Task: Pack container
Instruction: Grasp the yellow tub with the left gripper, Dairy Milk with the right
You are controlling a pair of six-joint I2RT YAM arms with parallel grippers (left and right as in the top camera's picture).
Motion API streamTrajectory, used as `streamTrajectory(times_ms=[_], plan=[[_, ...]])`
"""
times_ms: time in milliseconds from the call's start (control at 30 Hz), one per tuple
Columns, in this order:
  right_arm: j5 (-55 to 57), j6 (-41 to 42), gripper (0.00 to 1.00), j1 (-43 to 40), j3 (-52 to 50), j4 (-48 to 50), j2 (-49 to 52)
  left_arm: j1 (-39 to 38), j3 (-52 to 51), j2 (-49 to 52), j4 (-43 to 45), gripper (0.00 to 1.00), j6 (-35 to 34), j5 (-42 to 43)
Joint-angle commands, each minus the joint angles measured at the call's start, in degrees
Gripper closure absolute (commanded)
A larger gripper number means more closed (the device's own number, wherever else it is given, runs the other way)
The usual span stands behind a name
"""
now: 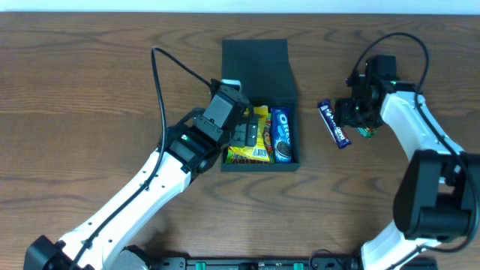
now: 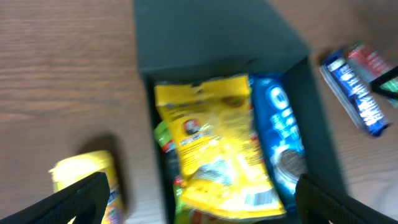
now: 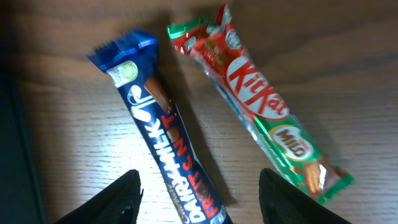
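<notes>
Overhead: the dark green container sits mid-bench, nearer the far edge, its lid folded back flat toward that edge. The left gripper hangs over the container's left half, above a yellow packet and beside a blue cookie packet. Toward the right edge, the right gripper hovers by a blue bar lying just outside the container.

Left wrist: its fingers are spread wide and hold nothing. Below them the yellow packet overlaps a green packet. A second, smaller yellow packet lies on the wood left of the container.

Right wrist: its fingers are parted and empty above the blue bar. A red-and-green bar lies near it, not touching.
</notes>
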Motion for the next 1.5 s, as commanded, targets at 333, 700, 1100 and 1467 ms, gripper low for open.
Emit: streamTrajectory(times_ms=[333, 700, 1100, 1467], plan=[[0.20, -3.87, 0.55, 4.85, 0.66, 2.91, 7.43, 13.97, -5.38, -0.35, -7.72, 0.04, 3.21, -1.92], [0.20, -2.93, 0.71, 5.05, 0.66, 2.95, 8.07, 13.94, -22.71, -0.11, 7.78, 0.05, 3.19, 2.99], [-1.14, -1.20, 0.84, 5.05, 1.36, 0.50, 7.80, 13.94, -26.08, 8.41, 18.93, 0.39, 3.19, 5.84], [-3.50, -0.81, 0.87, 5.05, 12.04, -10.08, -0.61, 13.94, -15.17, 5.77, 10.69, 0.79, 4.33, 5.07]])
